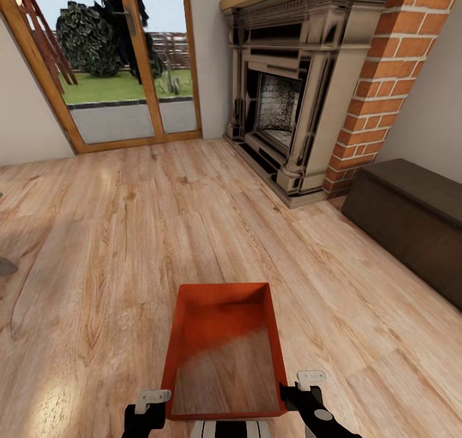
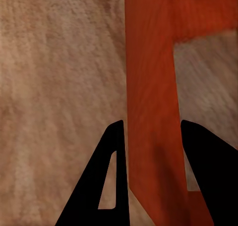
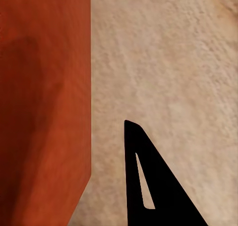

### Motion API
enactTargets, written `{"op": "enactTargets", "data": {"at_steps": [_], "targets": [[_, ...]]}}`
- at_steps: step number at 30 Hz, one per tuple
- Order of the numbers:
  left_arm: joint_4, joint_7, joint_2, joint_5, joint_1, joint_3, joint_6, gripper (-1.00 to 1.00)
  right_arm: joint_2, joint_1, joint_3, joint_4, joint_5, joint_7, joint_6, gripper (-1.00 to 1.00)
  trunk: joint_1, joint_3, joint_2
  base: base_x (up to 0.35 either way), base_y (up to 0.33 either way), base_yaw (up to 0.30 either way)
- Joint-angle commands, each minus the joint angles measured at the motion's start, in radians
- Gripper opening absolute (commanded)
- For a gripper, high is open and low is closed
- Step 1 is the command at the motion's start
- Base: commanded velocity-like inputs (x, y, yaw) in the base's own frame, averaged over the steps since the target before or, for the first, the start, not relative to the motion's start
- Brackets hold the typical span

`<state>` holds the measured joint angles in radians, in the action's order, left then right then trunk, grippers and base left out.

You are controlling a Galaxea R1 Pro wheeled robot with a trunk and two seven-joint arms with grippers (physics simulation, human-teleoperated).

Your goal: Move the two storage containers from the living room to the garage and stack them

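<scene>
Orange-red storage container (image 1: 224,351) is sitting low centre in the head view — left gripper (image 2: 148,137) straddling its wall with fingers part-open, right gripper's (image 3: 148,176) spread I cannot tell.

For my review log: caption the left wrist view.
Left claw straddling the orange-red container wall above wood-plank floor.

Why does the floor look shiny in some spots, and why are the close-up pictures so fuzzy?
Head view: daylight from the glass doors puts pale glare on the wood-plank floor, while the orange-red bin is shaded inside at its far end. Left wrist view: the bin wall and floor grain are blurry. Right wrist view: soft too, with a dark shadow on the bin wall.
</scene>
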<state>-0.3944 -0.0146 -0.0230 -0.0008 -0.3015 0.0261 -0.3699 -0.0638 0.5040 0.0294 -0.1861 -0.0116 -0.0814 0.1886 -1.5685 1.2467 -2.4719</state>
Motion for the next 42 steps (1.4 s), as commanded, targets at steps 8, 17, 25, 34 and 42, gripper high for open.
{"op": "enactTargets", "data": {"at_steps": [8,17,25,34,42], "targets": [[0.000,0.002,0.000,0.005,-0.001,0.009,-0.003,-1.00,0.000,0.000,0.000,0.002,0.001,-0.007,0.003,-1.00,-0.016,0.001,0.000,0.000,0.000,0.000],[0.000,0.002,0.000,0.005,-0.001,0.009,-0.003,-1.00,0.000,0.000,0.000,0.002,0.001,-0.007,0.003,-1.00,-0.016,0.001,0.000,0.000,0.000,0.000],[0.000,0.002,0.000,0.005,-0.001,0.009,-0.003,-1.00,0.001,0.000,0.000,0.002,0.001,-0.007,0.003,-1.00,-0.016,0.001,0.000,0.000,0.000,0.000],[0.000,0.002,0.000,0.005,-0.001,0.009,-0.003,-1.00,0.001,0.000,0.000,0.002,0.001,-0.007,0.003,-1.00,-0.012,-0.002,0.007,0.000,0.000,0.000],[0.000,0.002,0.000,0.005,-0.001,0.009,-0.003,-1.00,0.001,0.000,0.000,0.002,0.001,-0.007,0.003,-1.00,-0.001,-0.012,0.028,0.000,0.000,0.000]]}}
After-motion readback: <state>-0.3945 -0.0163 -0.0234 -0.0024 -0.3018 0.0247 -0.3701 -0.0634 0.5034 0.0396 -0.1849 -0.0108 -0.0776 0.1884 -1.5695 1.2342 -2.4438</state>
